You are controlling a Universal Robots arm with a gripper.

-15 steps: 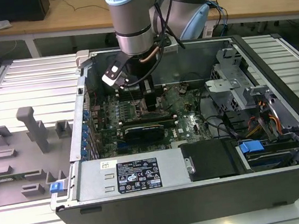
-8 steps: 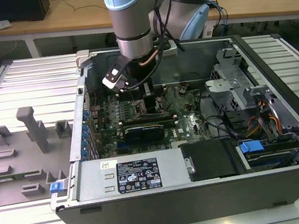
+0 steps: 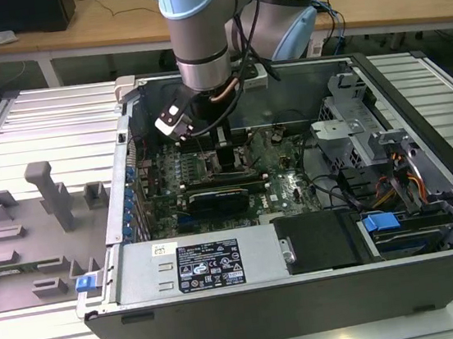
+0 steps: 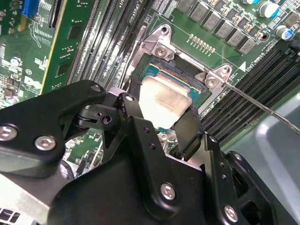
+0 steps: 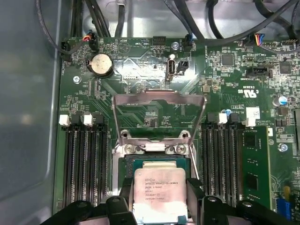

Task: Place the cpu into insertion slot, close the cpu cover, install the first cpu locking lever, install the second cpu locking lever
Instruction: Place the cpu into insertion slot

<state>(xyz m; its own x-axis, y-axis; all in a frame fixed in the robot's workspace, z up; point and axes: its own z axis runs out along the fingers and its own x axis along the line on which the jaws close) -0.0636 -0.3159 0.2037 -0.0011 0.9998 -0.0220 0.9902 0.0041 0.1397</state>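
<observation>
Table: slatted metal table point(image 3: 38, 118) is being used under the open computer case point(image 3: 310, 308).
Gripper point(image 4: 159, 117): is being closed partway onto two opposite edges of the cpu point(image 5: 158, 187).
Cpu cover point(image 5: 159, 97): is being seen raised, just beyond the fingertips.
Insertion slot point(image 5: 154, 161): is being approached, directly beneath the fingertips.
Cpu: is being judged light, stiff, slippery and fragile, with the edges the safest hold.

Insertion slot point(image 5: 157, 161) open below gripper; cpu cover point(image 5: 159, 96) stands raised along one edge. Memory slots point(image 5: 84, 164) hem both flanks. Gripper point(image 5: 160, 197), clamped on cpu point(image 5: 159, 183), occupies gap at slot. Cables point(image 5: 96, 16) beyond board.
</observation>
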